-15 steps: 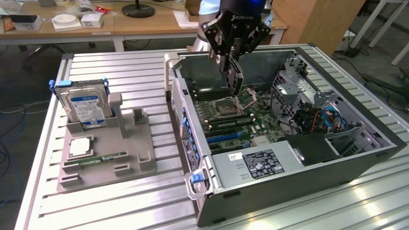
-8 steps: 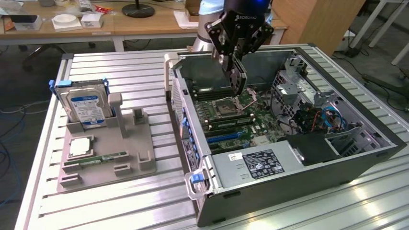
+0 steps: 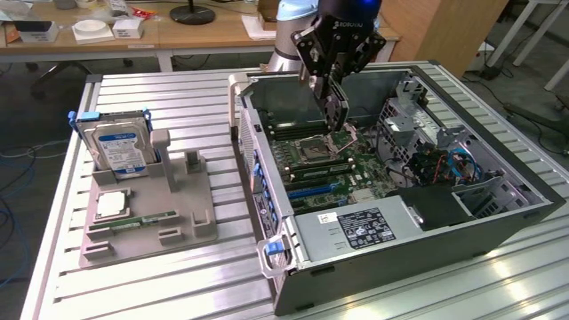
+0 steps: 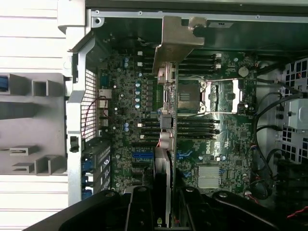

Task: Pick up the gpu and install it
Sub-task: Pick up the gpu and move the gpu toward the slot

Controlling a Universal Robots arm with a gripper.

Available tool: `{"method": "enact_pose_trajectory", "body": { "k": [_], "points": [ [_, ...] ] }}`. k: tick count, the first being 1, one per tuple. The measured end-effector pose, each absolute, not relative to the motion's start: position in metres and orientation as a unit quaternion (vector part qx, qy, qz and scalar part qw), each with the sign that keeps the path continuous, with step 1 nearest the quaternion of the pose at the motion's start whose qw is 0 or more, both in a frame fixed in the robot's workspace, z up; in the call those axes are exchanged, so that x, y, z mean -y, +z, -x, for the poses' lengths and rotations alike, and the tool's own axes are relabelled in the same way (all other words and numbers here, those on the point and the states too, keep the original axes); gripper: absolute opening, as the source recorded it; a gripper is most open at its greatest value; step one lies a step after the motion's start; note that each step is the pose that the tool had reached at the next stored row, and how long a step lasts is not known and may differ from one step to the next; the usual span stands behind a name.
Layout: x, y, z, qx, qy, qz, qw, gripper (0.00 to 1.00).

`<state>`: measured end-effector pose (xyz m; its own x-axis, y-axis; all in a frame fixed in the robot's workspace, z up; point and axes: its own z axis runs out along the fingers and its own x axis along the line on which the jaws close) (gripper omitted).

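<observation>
Your black gripper [image 3: 331, 83] is closed on the gpu [image 3: 336, 115], the thin dark flat card with a silvery metal bracket at one end, and the card hangs edge-down between the jaws. It's up over the open dark-grey computer case [image 3: 418, 260], above the green motherboard [image 3: 342, 170] and near the silver processor socket [image 3: 322, 143].

From your wrist view you look straight down the card's edge [image 4: 166, 149]. A black finger [image 4: 139, 211] presses on each side, and the silver bracket [image 4: 178, 43] sits at the far end toward the case wall. The card hangs clear of the board.

Off to the exterior view's left, on the slatted aluminium table [image 3: 178, 280], the grey moulded holder tray [image 3: 169, 200] carries the upright blue-and-white-labelled hard drive [image 3: 120, 147], a flat silver square processor chip [image 3: 113, 203] and the narrow green memory stick [image 3: 142, 219].
</observation>
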<state>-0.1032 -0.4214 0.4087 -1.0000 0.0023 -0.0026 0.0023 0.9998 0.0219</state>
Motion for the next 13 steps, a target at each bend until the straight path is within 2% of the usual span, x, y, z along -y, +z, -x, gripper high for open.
{"method": "enact_pose_trajectory", "body": {
  "k": [13],
  "points": [
    [0.421,0.408,0.086,-1.0,0.011,-0.001,0.001,0.26]
  ]
}}
